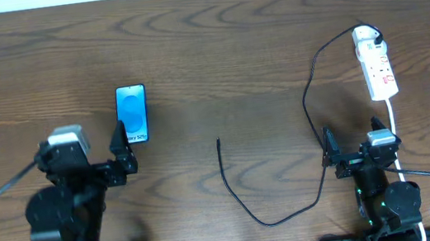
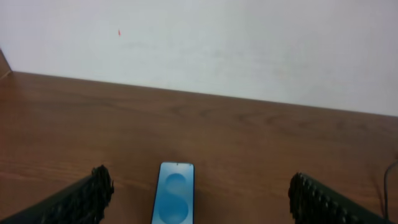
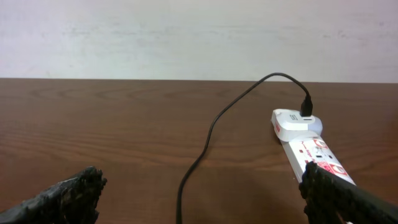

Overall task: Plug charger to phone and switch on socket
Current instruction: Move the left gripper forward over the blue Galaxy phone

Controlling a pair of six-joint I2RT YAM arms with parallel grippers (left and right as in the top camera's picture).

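Left pincer point(image 2: 200, 185) and right pincer point(image 3: 202, 176) both spread — phone point(image 2: 174, 198) bottom cut off, socket point(image 3: 314, 152) near end hidden.

Left gripper point(image 2: 200, 190) jaws spread wide, nothing between the pads but air. Black ribbed fingertips point(image 2: 93, 194) sit in the bottom corners. Phone point(image 2: 175, 199) lies flat on the wooden table point(image 2: 249, 143) between them, a bit left of centre, blue screen up, touching neither, bottom end cut off by the frame. Thin dark cable point(image 2: 392, 180) at right edge. White wall point(image 2: 249, 50) behind
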